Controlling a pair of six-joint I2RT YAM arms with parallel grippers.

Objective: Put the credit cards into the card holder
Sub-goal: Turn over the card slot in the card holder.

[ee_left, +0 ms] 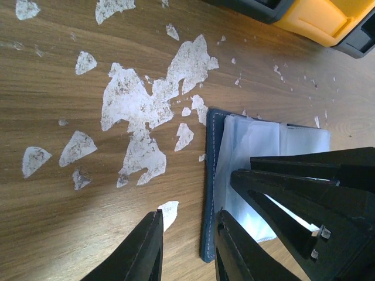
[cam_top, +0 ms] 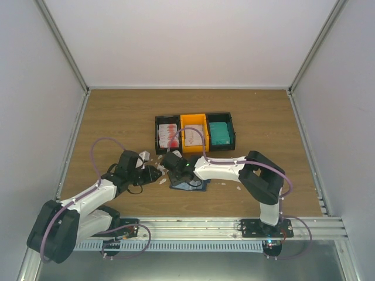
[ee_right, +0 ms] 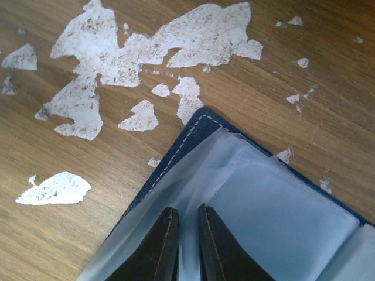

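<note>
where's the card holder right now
In the top view the dark navy folding card holder lies open on the wooden table just below the orange plastic bin, under the right tool, white scraps to its left.

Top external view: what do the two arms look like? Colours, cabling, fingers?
The left arm and right arm have white links with bulky black joints. A lavender cable loops along each. Small green light near the right wrist. The left hand and right hand have plain black tapered fingers.
</note>
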